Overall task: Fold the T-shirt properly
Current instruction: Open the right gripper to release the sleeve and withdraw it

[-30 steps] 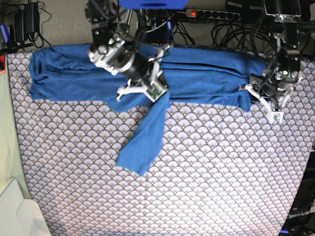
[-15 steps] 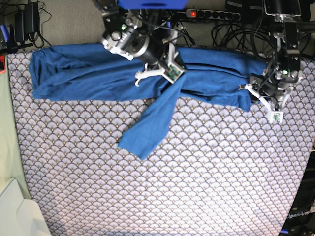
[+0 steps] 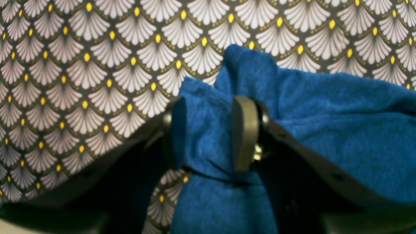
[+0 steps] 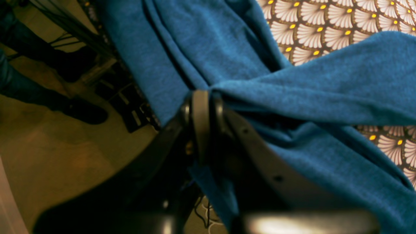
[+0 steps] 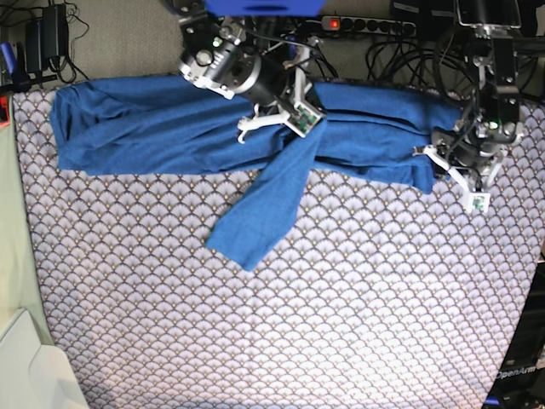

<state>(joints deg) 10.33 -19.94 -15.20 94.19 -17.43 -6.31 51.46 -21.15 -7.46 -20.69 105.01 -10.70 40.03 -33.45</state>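
The blue T-shirt (image 5: 153, 128) lies bunched in a long band along the far edge of the table. One sleeve (image 5: 264, 204) trails diagonally toward the middle. My right gripper (image 5: 294, 129) holds the sleeve's upper end; in the right wrist view its jaws (image 4: 202, 120) are pinched flat on blue cloth (image 4: 292, 91). At the band's right end my left gripper (image 5: 433, 166) is part open around a thick bunch of shirt (image 3: 208, 136), with fabric filling the gap between its fingers (image 3: 245, 133).
A scallop-patterned cover (image 5: 341, 298) spans the whole table. Behind the far edge run a power strip (image 5: 366, 25), cables and a black adapter (image 5: 47, 30). A white object (image 5: 25, 366) sits off the near left corner.
My right gripper has carried the sleeve's upper end up and to the right, toward the far edge, and the sleeve's loose end has followed a little. The left arm has not moved.
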